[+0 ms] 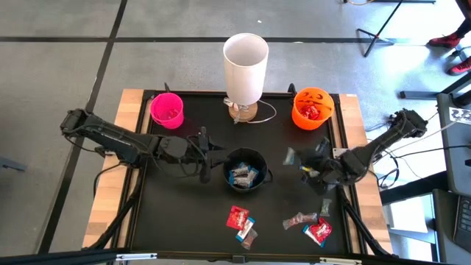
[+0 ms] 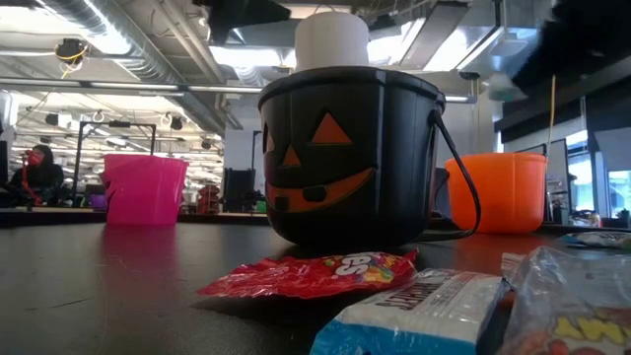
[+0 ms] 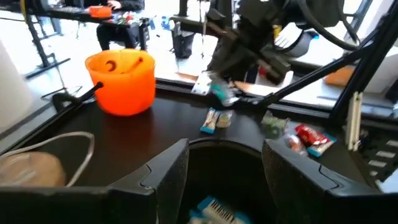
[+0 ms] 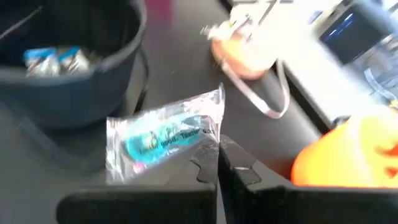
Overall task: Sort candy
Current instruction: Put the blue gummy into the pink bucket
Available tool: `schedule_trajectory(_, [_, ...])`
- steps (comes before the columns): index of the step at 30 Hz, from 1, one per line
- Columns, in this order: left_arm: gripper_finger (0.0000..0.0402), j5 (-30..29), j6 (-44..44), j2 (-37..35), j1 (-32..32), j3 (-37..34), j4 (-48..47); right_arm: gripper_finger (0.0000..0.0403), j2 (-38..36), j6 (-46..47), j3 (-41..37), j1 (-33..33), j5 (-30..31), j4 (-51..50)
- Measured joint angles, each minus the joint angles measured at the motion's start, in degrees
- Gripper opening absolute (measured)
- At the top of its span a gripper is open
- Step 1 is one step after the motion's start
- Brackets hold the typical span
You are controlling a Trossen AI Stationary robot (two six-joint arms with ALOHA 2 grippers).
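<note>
Right pincer grips a silvery candy above open counter; left pincer, released, faces the black bucket of mini bars.

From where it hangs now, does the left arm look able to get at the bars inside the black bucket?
Probably yes: the left tool hangs open right at the black bucket, whose top is uncovered, with the bars exposed below.

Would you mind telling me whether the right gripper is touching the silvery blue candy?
Touching. In the right wrist view the right gripper has its fingers shut on the edge of the silvery blue candy, whose wrapper sticks out from between them.
</note>
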Motion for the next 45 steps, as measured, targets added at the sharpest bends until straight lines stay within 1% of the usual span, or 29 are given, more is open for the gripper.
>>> schedule_trajectory(4, [0.0196, 2.6, -3.6, 2.5, 1.7, 0.0, 4.9, 0.0, 0.0, -11.6, 1.2, -6.2, 0.9, 7.0])
schedule_trajectory(8, [0.0196, 6.6, -7.5, 3.9, 5.1, 0.0, 8.1, 0.0, 0.0, -24.4, 1.3, -12.1, 0.6, 17.0])
schedule_trajectory(12, [0.0196, 11.9, -11.6, 5.2, 9.3, 0.0, 10.5, 0.0, 0.0, -35.1, 1.3, -17.6, -3.2, 27.8])
schedule_trajectory(15, [0.0196, 16.2, -13.9, 7.0, 12.4, 0.0, 12.0, 0.0, 0.0, -41.2, 1.3, -21.3, -7.1, 35.4])
schedule_trajectory(17, [0.0197, 17.8, -14.9, 8.2, 14.3, 0.0, 13.2, 0.0, 0.0, -44.0, 1.3, -23.5, -10.2, 39.6])
schedule_trajectory(21, [0.0207, 19.9, -17.6, 11.0, 17.5, 0.0, 18.4, 0.0, 0.5, -47.0, 1.4, -27.7, -15.5, 45.7])
schedule_trajectory(25, [0.0221, 23.2, -19.6, 14.0, 19.9, 0.0, 24.9, 0.0, 1.9, -47.8, 1.4, -31.0, -20.3, 48.7])
schedule_trajectory(28, [0.023, 23.5, -21.8, 16.1, 21.2, 0.0, 27.5, 0.0, 3.9, -48.6, 1.4, -32.7, -23.5, 50.9])
schedule_trajectory(32, [0.0237, 23.7, -23.8, 18.7, 22.1, 0.3, 27.2, 0.0, 6.9, -49.0, 1.4, -33.5, -26.0, 54.7])
schedule_trajectory(36, [0.0238, 23.1, -23.9, 20.3, 22.2, 1.7, 27.6, 0.0, 9.9, -49.9, 1.4, -33.4, -27.1, 58.2])
schedule_trajectory(41, [0.0238, 22.7, -23.5, 21.1, 22.1, 2.9, 27.6, 0.0, 12.0, -50.2, 1.3, -33.4, -27.8, 59.3])
schedule_trajectory(45, [0.023, 22.0, -23.5, 21.0, 22.1, 3.0, 26.9, 0.0, 12.7, -50.3, 1.3, -33.4, -27.8, 60.2])
